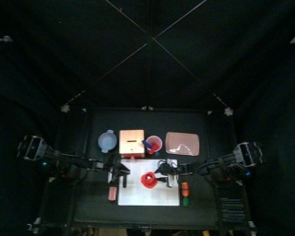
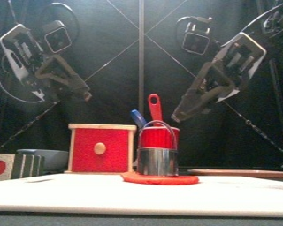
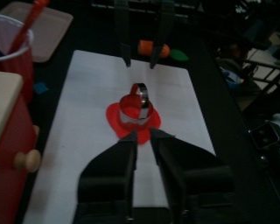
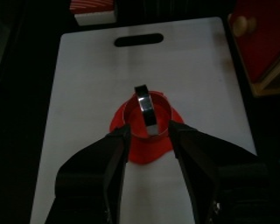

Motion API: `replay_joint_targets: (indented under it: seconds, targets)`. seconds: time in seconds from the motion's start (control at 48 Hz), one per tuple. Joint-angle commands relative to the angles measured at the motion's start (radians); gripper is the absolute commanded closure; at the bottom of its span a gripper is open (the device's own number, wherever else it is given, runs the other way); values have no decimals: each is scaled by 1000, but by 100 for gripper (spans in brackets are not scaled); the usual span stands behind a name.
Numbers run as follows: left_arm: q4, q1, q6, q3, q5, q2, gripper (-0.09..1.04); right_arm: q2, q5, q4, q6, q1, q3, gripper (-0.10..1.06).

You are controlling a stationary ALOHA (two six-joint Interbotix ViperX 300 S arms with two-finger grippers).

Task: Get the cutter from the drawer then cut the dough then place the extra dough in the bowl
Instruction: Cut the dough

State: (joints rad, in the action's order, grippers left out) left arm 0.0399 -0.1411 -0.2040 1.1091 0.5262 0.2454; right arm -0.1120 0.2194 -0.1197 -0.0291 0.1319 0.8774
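Note:
A round metal cutter (image 2: 158,161) stands on a flat red dough disc (image 2: 159,178) on the white cutting board (image 2: 226,190). Both grippers hang above the board, clear of the cutter. My left gripper (image 1: 121,172) is to its left with its jaws part open and nothing held. My right gripper (image 4: 147,136) is to its right and open, with the cutter (image 4: 143,108) and dough (image 4: 140,144) seen past its tips. The left wrist view shows the cutter (image 3: 139,94) on the dough (image 3: 133,121). The blue-grey bowl (image 1: 107,140) sits at the back left.
The wooden box (image 2: 100,148) with its red drawer front stands behind the board, next to the bowl. A red cup (image 2: 158,136) with toy knives is behind the cutter. The pink tray (image 1: 183,143) lies at the back right. Small toy foods (image 1: 187,192) lie just off the board's right side.

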Motion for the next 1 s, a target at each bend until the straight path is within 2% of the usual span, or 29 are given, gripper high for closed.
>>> replay_joint_targets:
  seconds: [0.021,0.104,0.25,0.396,0.479,0.75,0.875,1.0]
  targets:
    - [-2,-38,2,-84,40,-98,9,-17,48,-3,-2,14,9,19]
    - [2,-55,3,-120,92,-173,2,-12,104,-9,-2,17,34,19]
    - [34,-86,28,-149,241,-314,1,-11,225,-31,-2,26,80,19]
    - [166,-118,115,-161,413,-413,1,15,314,-71,0,40,106,19]
    - [295,-156,206,-172,479,-449,1,40,351,-83,0,48,107,19]
    - [623,-272,451,-225,492,-485,1,132,448,-86,0,64,91,19]
    - [683,-284,471,-230,492,-494,2,156,459,-91,0,64,83,19]
    - [686,-284,472,-238,497,-508,2,161,462,-97,2,58,81,19]
